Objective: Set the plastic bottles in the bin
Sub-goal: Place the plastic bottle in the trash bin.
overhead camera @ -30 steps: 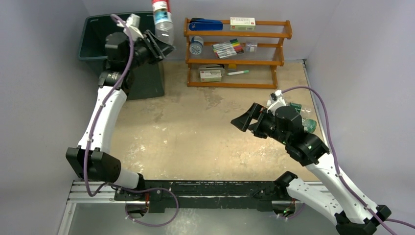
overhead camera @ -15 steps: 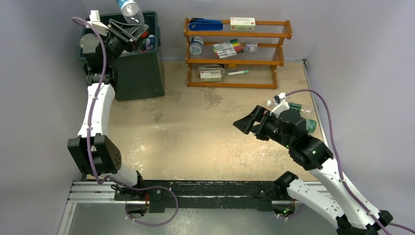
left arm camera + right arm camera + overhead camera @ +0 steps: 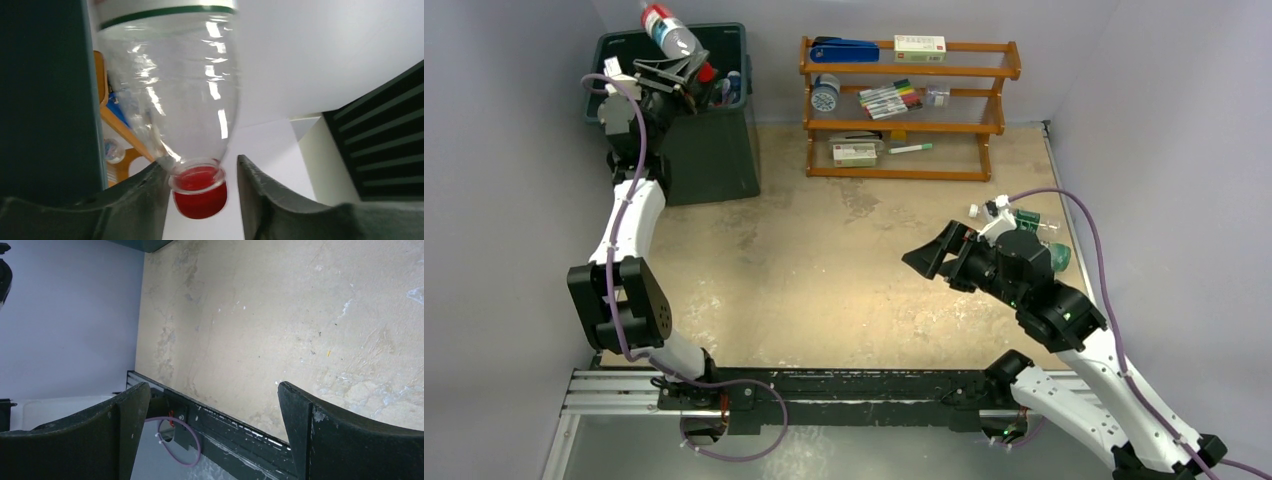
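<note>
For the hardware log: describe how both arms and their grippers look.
Left arm and right arm share one build: white shell links between black joint housings, with a purple cable looping along each. Left gripper and right gripper are black, each with two broad, tapered fingers. No markings are legible.

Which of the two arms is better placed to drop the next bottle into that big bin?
The left. Its left gripper is letting go of a red-capped bottle, right above the bin. The right gripper hangs open and empty over the table, far across from the bin.
</note>
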Action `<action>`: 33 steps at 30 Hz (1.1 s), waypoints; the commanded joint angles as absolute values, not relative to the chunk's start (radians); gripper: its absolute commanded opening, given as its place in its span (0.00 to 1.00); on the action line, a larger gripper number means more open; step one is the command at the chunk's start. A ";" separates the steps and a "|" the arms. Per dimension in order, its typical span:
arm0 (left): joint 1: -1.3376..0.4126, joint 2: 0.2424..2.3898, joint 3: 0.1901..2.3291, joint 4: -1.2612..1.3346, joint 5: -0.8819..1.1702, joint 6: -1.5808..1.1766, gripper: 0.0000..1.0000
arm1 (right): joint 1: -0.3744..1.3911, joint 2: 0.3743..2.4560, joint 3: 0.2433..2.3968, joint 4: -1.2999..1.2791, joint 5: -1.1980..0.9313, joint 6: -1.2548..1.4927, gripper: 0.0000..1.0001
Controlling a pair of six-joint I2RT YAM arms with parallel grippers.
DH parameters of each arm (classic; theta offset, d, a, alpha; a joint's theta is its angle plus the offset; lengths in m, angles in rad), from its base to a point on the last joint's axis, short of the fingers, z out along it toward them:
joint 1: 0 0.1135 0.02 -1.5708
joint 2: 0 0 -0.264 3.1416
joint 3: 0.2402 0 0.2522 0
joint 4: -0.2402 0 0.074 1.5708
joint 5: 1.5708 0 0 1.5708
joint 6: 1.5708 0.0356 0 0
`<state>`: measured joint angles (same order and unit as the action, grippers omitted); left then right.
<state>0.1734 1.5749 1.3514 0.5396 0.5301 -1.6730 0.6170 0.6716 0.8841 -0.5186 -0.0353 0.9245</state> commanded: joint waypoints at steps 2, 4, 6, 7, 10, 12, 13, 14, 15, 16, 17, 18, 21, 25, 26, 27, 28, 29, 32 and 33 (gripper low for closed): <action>0.188 1.575 1.335 0.685 0.477 -1.826 0.67 | 0.622 0.638 0.867 -0.523 -0.027 0.942 1.00; 0.188 1.573 1.340 0.679 0.475 -1.825 0.69 | 0.622 0.635 0.864 -0.530 -0.036 0.942 1.00; 0.190 1.571 1.349 0.667 0.477 -1.822 0.70 | 0.623 0.635 0.861 -0.531 -0.037 0.943 1.00; 0.189 1.569 1.355 0.659 0.479 -1.817 0.71 | 0.622 0.636 0.861 -0.531 -0.039 0.944 1.00; 0.189 1.558 1.384 0.603 0.487 -1.779 0.74 | 0.622 0.642 0.860 -0.530 -0.041 0.950 1.00; 0.189 1.545 1.409 0.539 0.495 -1.741 0.75 | 0.621 0.649 0.862 -0.534 -0.034 0.953 1.00; 0.189 1.538 1.424 0.500 0.497 -1.718 0.75 | 0.622 0.653 0.864 -0.539 -0.025 0.955 1.00; 0.190 1.531 1.442 0.454 0.499 -1.691 0.76 | 0.623 0.657 0.867 -0.543 -0.018 0.957 1.00; 0.189 1.528 1.462 0.407 0.502 -1.637 0.76 | 0.623 0.662 0.869 -0.550 -0.007 0.959 1.00; 0.190 1.524 1.483 0.368 0.504 -1.604 0.76 | 0.622 0.668 0.872 -0.570 0.007 0.963 1.00; 0.189 1.518 1.501 0.328 0.506 -1.575 0.77 | 0.623 0.673 0.878 -0.590 0.029 0.976 1.00; 0.189 1.514 1.517 0.297 0.507 -1.553 0.77 | 0.623 0.680 0.883 -0.615 0.066 0.988 1.00; 0.190 1.490 1.552 0.220 0.508 -1.494 0.78 | 0.622 0.697 0.899 -0.681 0.155 1.036 1.00; 0.190 1.458 1.585 0.105 0.501 -1.400 0.79 | 0.621 0.732 0.921 -0.785 0.296 1.129 1.00; 0.189 1.448 1.588 0.088 0.502 -1.383 0.79 | 0.621 0.744 0.930 -0.814 0.335 1.155 1.00; 0.185 1.439 1.590 0.066 0.502 -1.364 0.80 | 0.621 0.759 0.941 -0.838 0.372 1.181 1.00; 0.181 1.434 1.594 0.045 0.504 -1.344 0.80 | 0.621 0.771 0.954 -0.863 0.409 1.205 1.00; 0.173 1.429 1.601 0.015 0.504 -1.319 0.80 | 0.621 0.786 0.958 -0.881 0.443 1.224 1.00; 0.106 1.434 1.660 -0.145 0.483 -1.200 0.81 | 0.611 0.843 1.027 -0.926 0.535 1.268 1.00; 0.070 1.440 1.679 -0.195 0.465 -1.153 0.81 | 0.597 0.869 1.046 -0.929 0.555 1.266 1.00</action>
<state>0.1608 1.4570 1.5837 0.0078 0.4915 -1.3552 0.6167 0.8124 0.9463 -0.8497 0.3637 1.1774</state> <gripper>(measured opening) 0.802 0.998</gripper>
